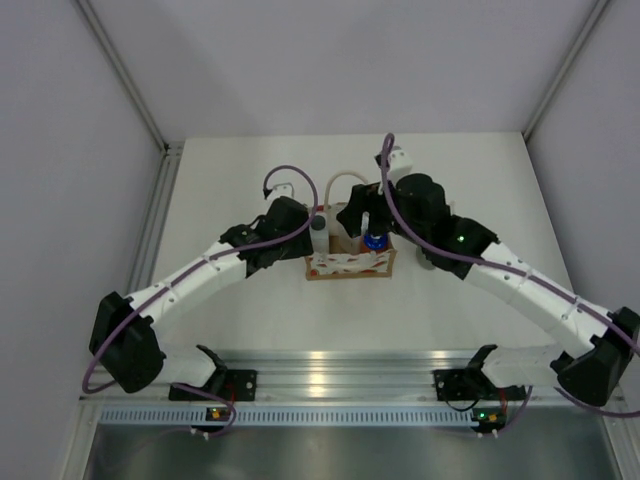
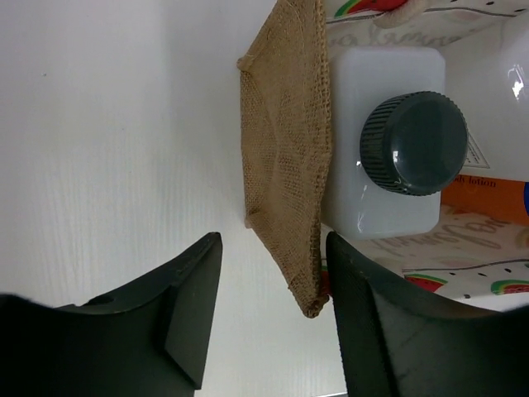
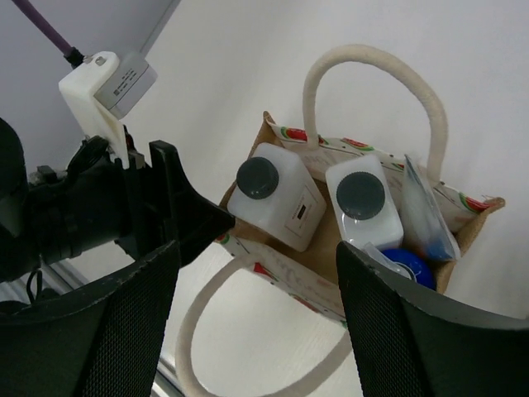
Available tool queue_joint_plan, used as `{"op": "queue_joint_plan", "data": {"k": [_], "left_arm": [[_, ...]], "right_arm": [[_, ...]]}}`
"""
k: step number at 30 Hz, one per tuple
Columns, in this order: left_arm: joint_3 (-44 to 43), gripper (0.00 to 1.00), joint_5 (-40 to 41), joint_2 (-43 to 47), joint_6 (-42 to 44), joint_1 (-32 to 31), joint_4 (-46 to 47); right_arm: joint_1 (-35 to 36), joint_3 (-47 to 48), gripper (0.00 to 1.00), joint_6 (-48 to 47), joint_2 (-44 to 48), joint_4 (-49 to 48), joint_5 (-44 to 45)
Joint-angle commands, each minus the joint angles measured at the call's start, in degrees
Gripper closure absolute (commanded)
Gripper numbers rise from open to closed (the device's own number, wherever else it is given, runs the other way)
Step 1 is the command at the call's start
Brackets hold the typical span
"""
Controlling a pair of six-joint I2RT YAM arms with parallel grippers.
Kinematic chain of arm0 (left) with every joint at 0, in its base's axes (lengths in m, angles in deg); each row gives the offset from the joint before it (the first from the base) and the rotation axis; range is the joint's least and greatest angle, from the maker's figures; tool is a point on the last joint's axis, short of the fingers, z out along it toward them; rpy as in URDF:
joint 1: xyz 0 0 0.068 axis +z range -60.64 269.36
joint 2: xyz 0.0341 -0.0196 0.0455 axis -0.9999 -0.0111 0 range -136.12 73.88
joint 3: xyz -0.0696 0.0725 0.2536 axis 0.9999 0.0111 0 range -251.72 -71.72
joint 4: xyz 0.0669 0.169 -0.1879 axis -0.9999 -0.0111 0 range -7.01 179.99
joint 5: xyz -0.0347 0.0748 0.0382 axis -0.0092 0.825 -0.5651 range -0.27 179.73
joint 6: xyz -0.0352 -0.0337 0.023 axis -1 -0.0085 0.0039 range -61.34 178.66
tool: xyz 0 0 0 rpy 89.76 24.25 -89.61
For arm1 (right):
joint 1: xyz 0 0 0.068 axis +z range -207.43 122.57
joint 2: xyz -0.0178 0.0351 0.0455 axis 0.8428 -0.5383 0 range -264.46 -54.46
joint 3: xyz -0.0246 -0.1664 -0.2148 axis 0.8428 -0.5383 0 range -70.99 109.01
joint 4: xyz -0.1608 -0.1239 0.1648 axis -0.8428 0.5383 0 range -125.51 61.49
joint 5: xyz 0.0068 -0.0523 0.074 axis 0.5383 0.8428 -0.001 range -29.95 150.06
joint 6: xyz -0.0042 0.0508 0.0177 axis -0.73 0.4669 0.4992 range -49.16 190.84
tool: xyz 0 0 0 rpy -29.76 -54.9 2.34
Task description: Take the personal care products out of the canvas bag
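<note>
The canvas bag (image 1: 350, 265) stands mid-table with its cream handles (image 3: 374, 64) splayed. Inside it are two white bottles with dark grey caps (image 3: 258, 178) (image 3: 360, 195) and a blue top (image 3: 405, 269) on an orange bottle (image 2: 483, 198). My left gripper (image 2: 274, 240) is open at the bag's left end. The burlap side wall (image 2: 285, 165) hangs between its jaws, next to the right finger (image 2: 372, 331), and the capped white bottle (image 2: 413, 142) is just beyond. My right gripper (image 3: 258, 248) hovers open above the bag's mouth, with nothing between its fingers.
The white table (image 1: 250, 330) is walled by grey panels on three sides. An aluminium rail (image 1: 340, 365) carrying both arm bases runs along the near edge. A pale glossy item (image 3: 426, 207) leans in the bag's far corner.
</note>
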Motion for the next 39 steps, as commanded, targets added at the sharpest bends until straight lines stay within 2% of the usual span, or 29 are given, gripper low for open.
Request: {"op": "queue_joint_plan", "data": {"k": [1, 3, 4, 7, 8, 11, 17, 22, 34, 39], "left_arm": [[0.8, 0.44, 2.3, 1.8, -0.5, -0.1, 2.3], [0.9, 0.48, 2.3, 1.9, -0.5, -0.1, 2.3], [1.0, 0.57, 2.6, 2.1, -0.5, -0.1, 2.3], [1.4, 0.68, 3.7, 2.6, -1.1, -0.1, 2.3], [1.6, 0.75, 4.1, 2.7, -1.2, -0.1, 2.3], [2.0, 0.84, 5.4, 3.3, -2.2, -0.1, 2.3], [2.7, 0.90, 5.6, 3.1, -3.4, -0.1, 3.0], [5.2, 1.00, 4.3, 3.8, -4.7, -0.1, 6.0], [9.6, 1.00, 1.9, 6.2, -8.5, -0.1, 11.0], [10.9, 1.00, 2.2, 7.6, -9.5, -0.1, 12.0]], "right_arm": [[2.5, 4.5, 0.26, 1.5, -4.9, 1.9, 5.5], [3.6, 7.1, 0.26, 2.5, -8.9, 2.6, 6.2], [4.0, 8.1, 0.26, 2.7, -10.4, 3.1, 7.1], [5.7, 12.5, 0.26, 4.7, -15.9, 6.2, 11.7], [6.0, 13.9, 0.26, 5.2, -17.0, 6.6, 13.1], [6.2, 15.3, 0.26, 7.2, -20.6, 6.8, 13.7], [6.3, 17.9, 0.26, 8.3, -26.4, 7.2, 14.8], [6.5, 19.4, 0.26, 9.1, -30.0, 7.7, 14.2], [9.6, 21.1, 0.28, 12.0, -34.7, 10.6, 19.6], [9.7, 21.7, 0.33, 12.7, -37.2, 11.1, 21.1]]}}
